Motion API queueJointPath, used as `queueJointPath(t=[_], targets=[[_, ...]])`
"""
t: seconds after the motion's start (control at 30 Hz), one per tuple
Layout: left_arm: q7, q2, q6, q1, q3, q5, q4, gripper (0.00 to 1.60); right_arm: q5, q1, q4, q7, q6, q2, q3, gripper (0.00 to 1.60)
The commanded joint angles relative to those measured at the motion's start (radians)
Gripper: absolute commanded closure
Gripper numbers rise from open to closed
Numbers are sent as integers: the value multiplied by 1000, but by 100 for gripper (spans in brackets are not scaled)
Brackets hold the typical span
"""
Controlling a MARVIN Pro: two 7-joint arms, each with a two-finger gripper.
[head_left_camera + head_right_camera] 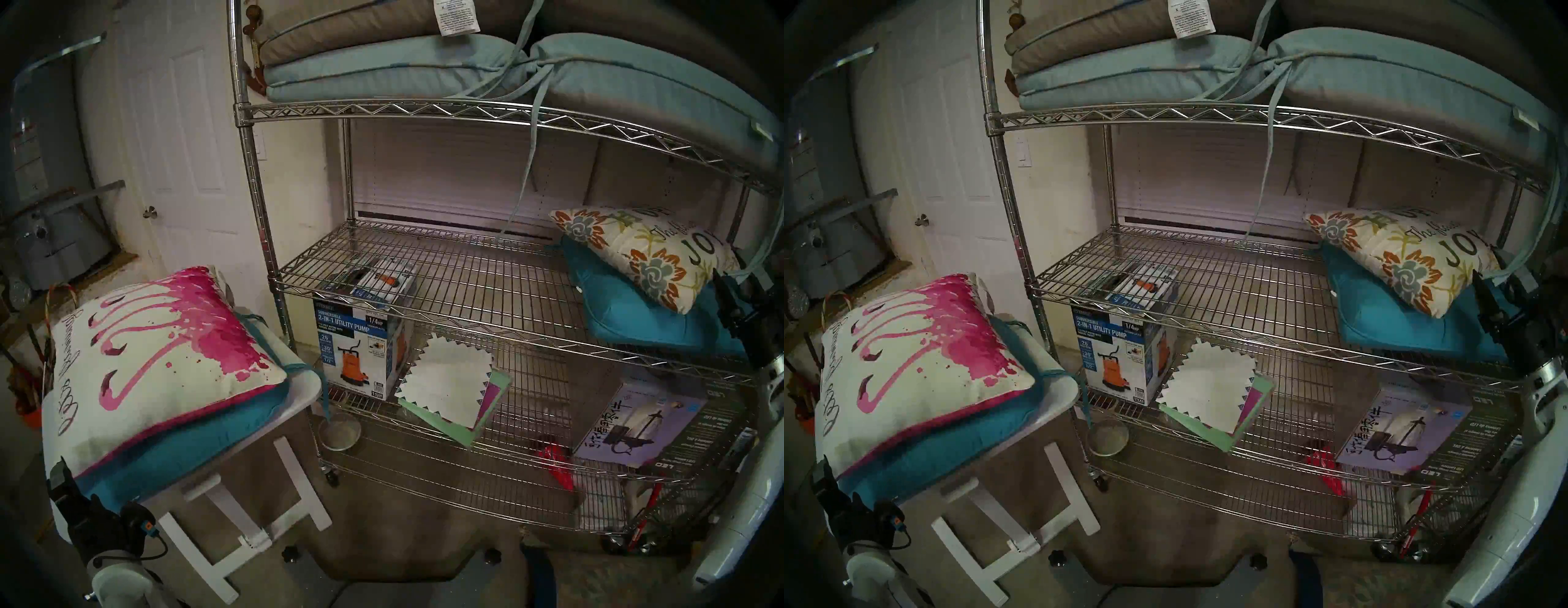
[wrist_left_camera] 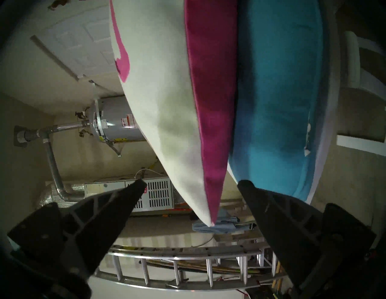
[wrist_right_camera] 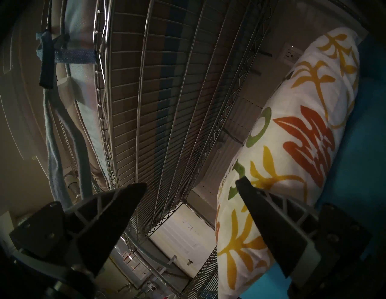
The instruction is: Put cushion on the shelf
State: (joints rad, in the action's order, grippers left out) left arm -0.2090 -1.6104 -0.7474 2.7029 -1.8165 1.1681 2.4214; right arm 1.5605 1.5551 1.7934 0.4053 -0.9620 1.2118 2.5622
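Relative to the shelf (image 1: 488, 293): a floral cushion (image 1: 645, 259) on a teal cushion (image 1: 653, 322) already sits at the right end of its middle tier; a pink-splashed cushion (image 1: 161, 352) on a second teal one (image 1: 178, 450) remains on the white folding table (image 1: 297, 390) left of it, so judged about half done. Left gripper (image 2: 191, 183) is spread wide, empty, straddling the pink cushion's near corner without visible contact. Right gripper (image 3: 191, 184) is likewise agape, holding nothing, one finger (image 3: 269, 221) lying across the floral cushion.

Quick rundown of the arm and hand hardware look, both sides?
Left hand: two black, tapered, pointed fingers with open truss-style ribbing, bolted to black mounts. In the head view its wrist is black, with an orange-and-blue connector, a black cable looping off it and a white-grey link below. Right hand: same black ribbed fingers; white glossy arm shell with a silver wrist ring.
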Motion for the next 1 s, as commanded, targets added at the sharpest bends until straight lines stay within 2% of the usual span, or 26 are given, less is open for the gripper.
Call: queueJointPath(t=[0.0,0.23,0.5,0.73,0.97], targets=[[50,51,19,-22,-54,-12,22,0,21,3,21,-4,2,-12,1,0],[112,95,25,-73,-74,2,22,0,27,5,21,-10,2,-13,0,0],[167,118,23,-103,-92,23,22,0,35,7,23,-16,2,-14,0,0],[203,116,19,-104,-118,28,22,0,42,9,24,-22,2,-15,0,0],[198,94,24,-77,-139,23,22,0,48,11,24,-27,2,-16,-1,0]])
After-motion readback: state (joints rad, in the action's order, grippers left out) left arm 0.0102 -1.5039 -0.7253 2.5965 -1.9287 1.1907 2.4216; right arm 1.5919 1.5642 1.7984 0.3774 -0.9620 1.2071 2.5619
